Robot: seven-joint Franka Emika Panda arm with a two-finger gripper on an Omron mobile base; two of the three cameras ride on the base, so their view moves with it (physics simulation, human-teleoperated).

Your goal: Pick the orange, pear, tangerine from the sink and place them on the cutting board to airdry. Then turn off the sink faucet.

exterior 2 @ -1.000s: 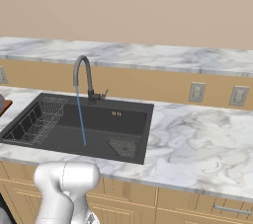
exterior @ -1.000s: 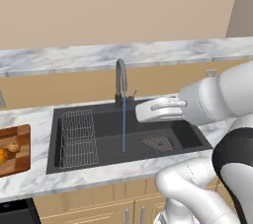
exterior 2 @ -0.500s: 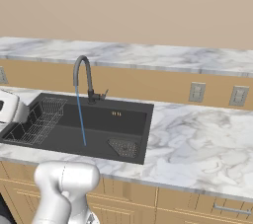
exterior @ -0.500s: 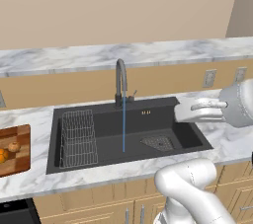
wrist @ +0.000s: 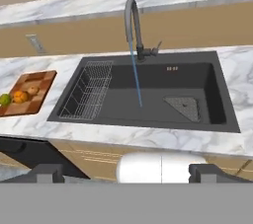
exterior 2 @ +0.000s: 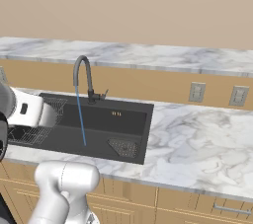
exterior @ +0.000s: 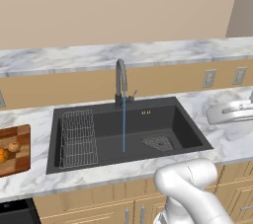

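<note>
In the hand view the cutting board [wrist: 37, 77] lies on the counter left of the sink [wrist: 148, 104]. On the board sit the yellow-green pear [wrist: 5, 99], the orange [wrist: 20, 96] and the paler tangerine [wrist: 33, 90], close together. The sink faucet [wrist: 131, 20] stands behind the basin, and a thin blue stream of water [wrist: 137, 82] runs from its spout. Its small lever [wrist: 157, 48] sticks out to the right. My gripper [wrist: 127, 172] hangs high in front of the counter, open, with nothing between its fingertips [wrist: 47, 171].
A wire rack [exterior: 76, 136] fills the sink's left part and a drain grate [exterior: 158, 142] lies at its right. Wall outlets [exterior: 210, 77] sit behind the right counter [exterior 2: 197, 134]. The end of my arm [exterior: 232, 113] hangs in front of the sink.
My arm has swung rightward to the right edge of the left base view. The water keeps running and the fruits on the board have not moved.
</note>
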